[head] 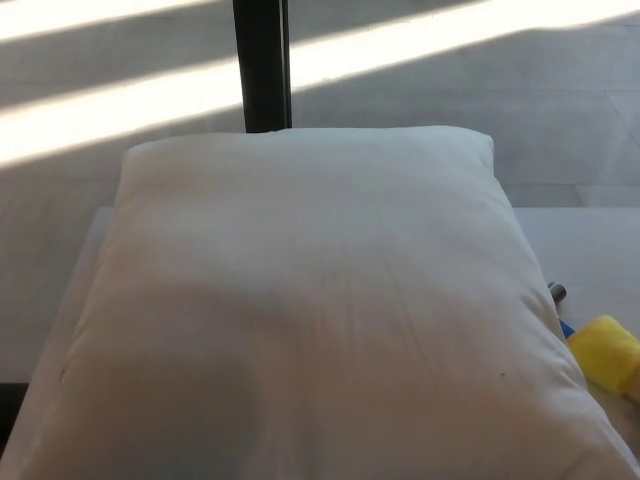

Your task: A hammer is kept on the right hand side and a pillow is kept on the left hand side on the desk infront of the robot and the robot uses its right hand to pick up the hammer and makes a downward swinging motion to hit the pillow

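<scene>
1. The white pillow [310, 310] fills most of the table [590, 245], plump and faintly creased.
2. The hammer [605, 350] lies just beside the pillow's right edge, only its yellow part, a blue bit and grey metal tip showing.
3. No hand or fingers show, so their state cannot be told.

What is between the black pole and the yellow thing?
The big white pillow fills most of the stretch between the black pole at the top and the yellow thing at the right edge. The head view shows it.
</scene>
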`<state>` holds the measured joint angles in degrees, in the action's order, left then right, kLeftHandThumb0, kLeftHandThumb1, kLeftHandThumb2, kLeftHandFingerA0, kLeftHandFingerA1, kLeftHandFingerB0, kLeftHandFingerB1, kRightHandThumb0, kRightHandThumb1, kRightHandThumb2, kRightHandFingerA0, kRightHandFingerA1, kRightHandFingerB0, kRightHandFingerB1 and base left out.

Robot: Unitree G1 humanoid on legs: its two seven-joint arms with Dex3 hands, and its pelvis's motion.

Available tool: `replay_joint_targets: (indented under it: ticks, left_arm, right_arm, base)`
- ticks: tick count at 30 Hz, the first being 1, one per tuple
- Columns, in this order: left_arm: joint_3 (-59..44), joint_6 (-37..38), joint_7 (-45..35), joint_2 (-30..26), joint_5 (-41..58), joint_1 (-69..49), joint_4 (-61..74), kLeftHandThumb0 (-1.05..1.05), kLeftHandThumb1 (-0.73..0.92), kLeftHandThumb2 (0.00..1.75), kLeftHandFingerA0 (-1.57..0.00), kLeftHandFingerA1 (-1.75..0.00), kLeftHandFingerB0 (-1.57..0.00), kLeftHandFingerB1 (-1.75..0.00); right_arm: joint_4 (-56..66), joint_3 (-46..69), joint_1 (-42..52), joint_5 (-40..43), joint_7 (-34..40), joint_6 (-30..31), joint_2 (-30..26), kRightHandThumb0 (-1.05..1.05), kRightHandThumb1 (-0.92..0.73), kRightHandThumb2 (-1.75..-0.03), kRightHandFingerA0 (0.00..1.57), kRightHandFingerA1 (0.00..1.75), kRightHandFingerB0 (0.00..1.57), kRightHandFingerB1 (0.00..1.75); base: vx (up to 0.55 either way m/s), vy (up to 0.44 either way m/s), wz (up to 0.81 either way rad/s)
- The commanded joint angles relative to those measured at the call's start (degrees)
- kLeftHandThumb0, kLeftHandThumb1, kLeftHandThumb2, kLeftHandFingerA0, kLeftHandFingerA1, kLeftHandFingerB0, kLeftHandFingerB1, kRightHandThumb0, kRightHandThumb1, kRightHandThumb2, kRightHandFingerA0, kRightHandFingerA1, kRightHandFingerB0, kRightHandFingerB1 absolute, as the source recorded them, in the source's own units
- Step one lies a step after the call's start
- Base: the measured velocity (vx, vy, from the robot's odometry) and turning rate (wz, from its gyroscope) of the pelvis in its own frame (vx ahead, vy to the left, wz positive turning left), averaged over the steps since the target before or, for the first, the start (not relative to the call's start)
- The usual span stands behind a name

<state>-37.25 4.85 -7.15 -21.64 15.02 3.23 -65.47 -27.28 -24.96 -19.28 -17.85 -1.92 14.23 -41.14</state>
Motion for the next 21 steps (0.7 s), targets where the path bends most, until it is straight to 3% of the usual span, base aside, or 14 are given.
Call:
replay_joint_targets:
  ticks: [1,3,4,5,8,9,11,12,13,14,15,16,17,21]
  left_arm:
    - [0.16,2.05,-1.11,-1.55,1.57,-0.74,-0.22,-0.62,0.58,0.58,-0.69,-0.47,-0.61,-0.44]
    - [0.10,1.96,-0.95,-1.43,1.77,-0.81,0.00,-0.64,0.57,0.58,-0.68,-0.47,-0.60,-0.44]
    - [0.10,1.95,-1.39,-1.38,1.96,-0.73,-0.14,-0.63,0.57,0.58,-0.66,-0.47,-0.60,-0.44]
    - [0.28,2.08,-1.42,-1.38,1.89,-0.78,-0.19,-0.62,0.58,0.58,-0.67,-0.46,-0.62,-0.44]
    - [0.61,2.16,-1.53,-1.45,2.16,-0.88,-0.25,-0.61,0.58,0.58,-0.66,-0.46,-0.62,-0.44]
    - [0.64,2.08,-1.63,-1.45,2.33,-0.89,-0.22,-0.61,0.58,0.58,-0.66,-0.46,-0.62,-0.44]
    - [0.96,2.22,-1.64,-1.60,2.22,-0.74,-0.56,-0.64,0.58,0.58,-0.66,-0.47,-0.61,-0.44]
    - [1.08,2.45,-1.87,-1.48,2.27,-0.78,-0.57,-0.63,0.58,0.58,-0.65,-0.47,-0.61,-0.44]
    - [1.12,2.37,-1.80,-1.47,2.38,-0.76,-0.52,-0.63,0.58,0.58,-0.66,-0.47,-0.62,-0.44]
    - [1.11,2.30,-1.71,-1.45,2.52,-0.76,-0.46,-0.63,0.57,0.58,-0.68,-0.48,-0.62,-0.45]
    - [1.09,2.27,-1.65,-1.41,2.68,-0.77,-0.40,-0.63,0.57,0.58,-0.68,-0.48,-0.62,-0.45]
    - [0.92,2.30,-1.86,-1.49,2.94,-0.72,-0.73,-0.62,0.57,0.57,-0.69,-0.48,-0.63,-0.44]
    - [0.97,2.47,-1.83,-1.38,2.99,-0.74,-0.65,-0.61,0.57,0.58,-0.68,-0.48,-0.62,-0.45]
    - [1.14,2.86,-2.47,-1.65,3.08,-0.59,-1.23,-0.62,0.58,0.59,-0.67,-0.47,-0.59,-0.43]
  right_arm:
    - [-3.04,-4.21,-2.30,-8.18,-3.34,-1.68,0.04,-0.93,-0.58,-0.91,0.00,0.09,0.13,0.30]
    - [-3.60,-4.85,-2.62,-8.61,-3.56,-1.54,0.70,-0.92,-0.57,-0.90,0.00,0.09,0.13,0.29]
    - [-4.05,-5.52,-2.73,-9.27,-3.48,-1.76,1.02,-0.97,-0.59,-0.87,0.00,0.01,0.15,0.28]
    - [-4.32,-6.12,-2.74,-9.94,-3.01,-2.40,1.36,-0.85,-0.52,-0.85,0.00,0.11,0.11,0.33]
    - [-4.70,-6.70,-2.79,-11.27,-2.19,-3.48,2.00,-0.83,-0.51,-0.84,0.00,0.11,0.12,0.33]
    - [-4.92,-6.85,-2.93,-11.76,-2.03,-3.64,2.29,-0.76,-0.59,-0.58,0.00,0.04,0.16,0.27]
    - [-6.18,-7.50,-3.97,-13.18,-1.04,-3.74,3.67,-0.72,-0.60,-0.59,0.00,0.10,0.14,0.26]
    - [-6.40,-6.97,-3.94,-13.02,-0.80,-3.92,3.96,-0.80,-0.49,-0.82,0.00,0.15,0.16,0.33]
    - [-6.92,-6.89,-4.21,-13.39,-0.44,-3.81,4.41,-0.68,-0.59,-0.59,0.00,0.15,0.14,0.26]
    - [-7.30,-6.83,-4.46,-13.81,-0.26,-3.58,4.82,-0.76,-0.47,-0.80,0.00,0.19,0.11,0.32]
    - [-7.62,-6.75,-4.66,-14.20,-0.18,-3.34,5.21,-0.76,-0.47,-0.80,0.00,0.19,0.11,0.32]
    - [-8.80,-6.71,-5.16,-14.58,0.31,-3.28,5.88,-0.64,-0.59,-0.59,0.00,0.21,0.14,0.27]
    - [-9.52,-6.82,-5.50,-15.20,0.68,-3.48,6.03,-0.74,-0.46,-0.79,0.00,0.23,0.12,0.33]
    - [-11.83,-7.64,-6.31,-17.18,1.65,-2.84,7.27,-0.67,-0.45,-0.80,0.00,0.32,0.11,0.38]
  base:
    - [0.00,0.000,0.00]
    - [0.00,0.000,0.00]
    - [0.00,0.000,0.00]
    - [0.00,0.000,0.00]
    - [0.00,0.000,0.00]
    - [0.00,0.000,0.00]
    - [0.00,0.000,0.00]
    - [0.00,0.000,0.00]
    - [0.00,0.000,0.00]
    - [0.00,0.000,0.00]
    - [0.00,0.000,0.00]
    - [0.00,0.000,0.00]
    - [0.00,0.000,0.00]
    - [0.00,0.000,0.00]
